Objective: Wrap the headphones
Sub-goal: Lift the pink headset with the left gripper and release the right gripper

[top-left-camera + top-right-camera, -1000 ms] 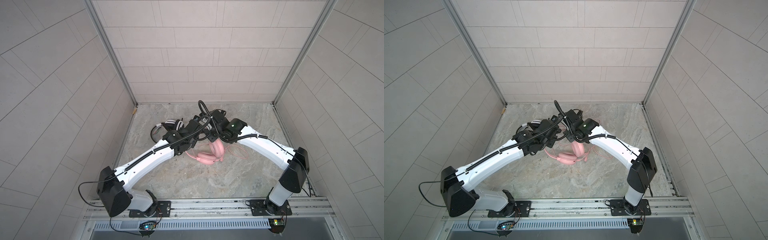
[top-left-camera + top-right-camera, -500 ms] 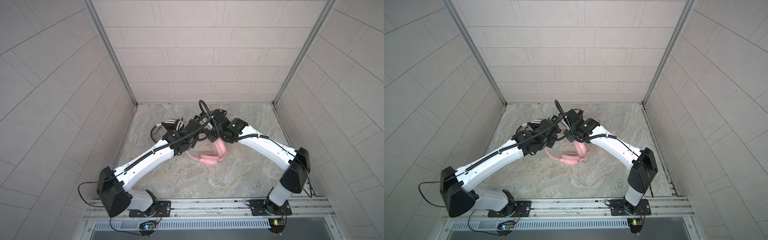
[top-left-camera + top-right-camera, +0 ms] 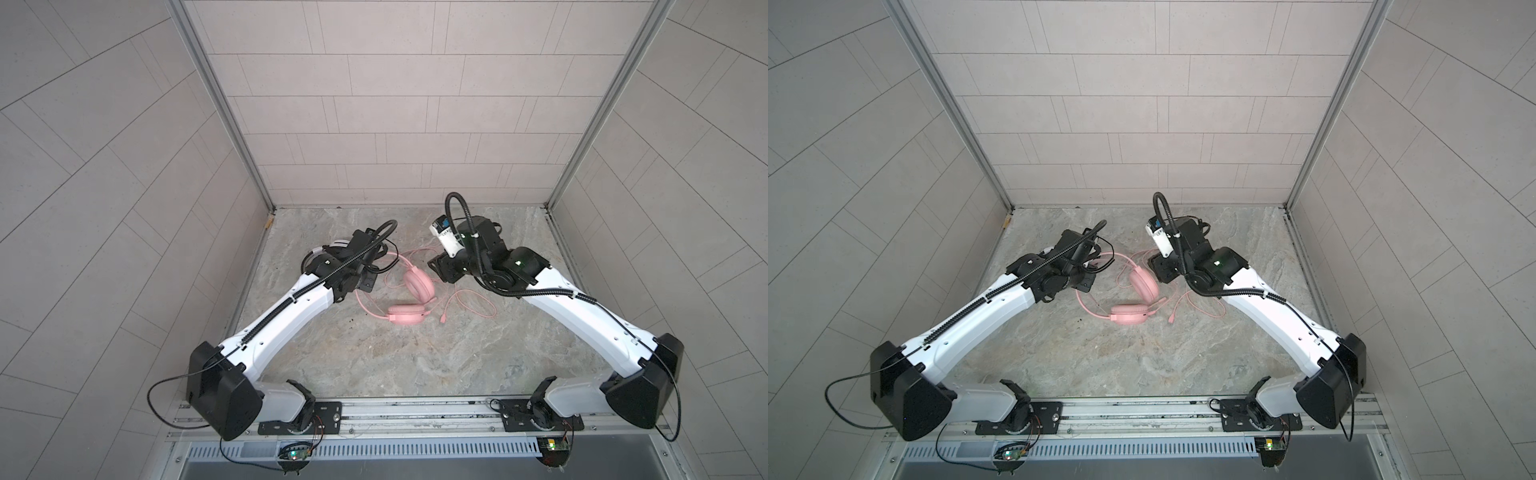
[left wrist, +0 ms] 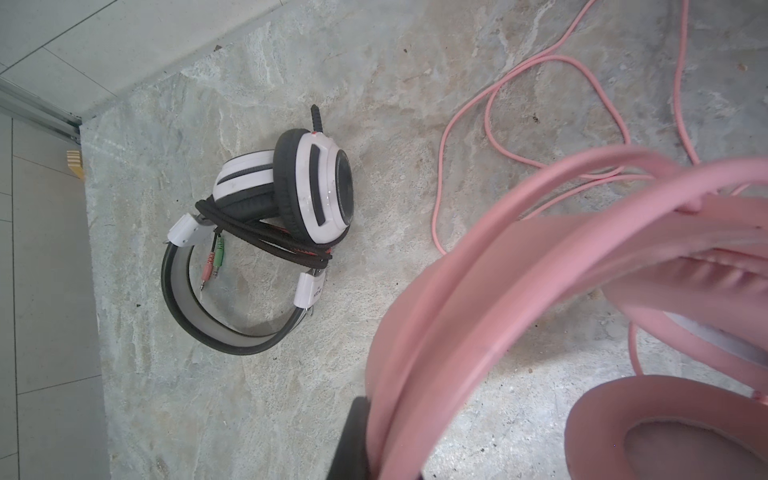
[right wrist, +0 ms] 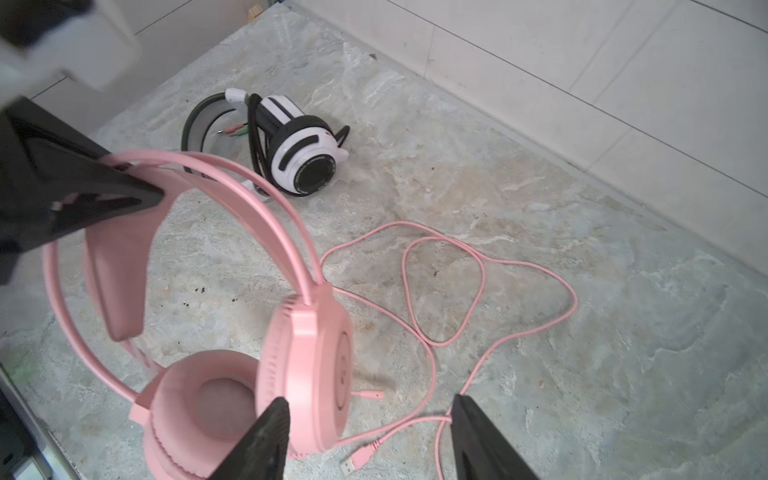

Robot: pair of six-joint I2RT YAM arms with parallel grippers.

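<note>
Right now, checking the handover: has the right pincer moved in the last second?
Yes. In a top view the right pincer has drawn back from the middle toward the right wall, jaws open.

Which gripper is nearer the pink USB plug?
Right. The right gripper stands open just above the pink USB plug; the left gripper is shut on the pink headset's headband, farther off.

White-and-black headset: mostly hidden behind the left arm in both top views. Pink headset: blurred in the left wrist view, ear cups cut by the frame edge. Right claw: only two dark fingertips show, cut off at the right wrist view's edge.
</note>
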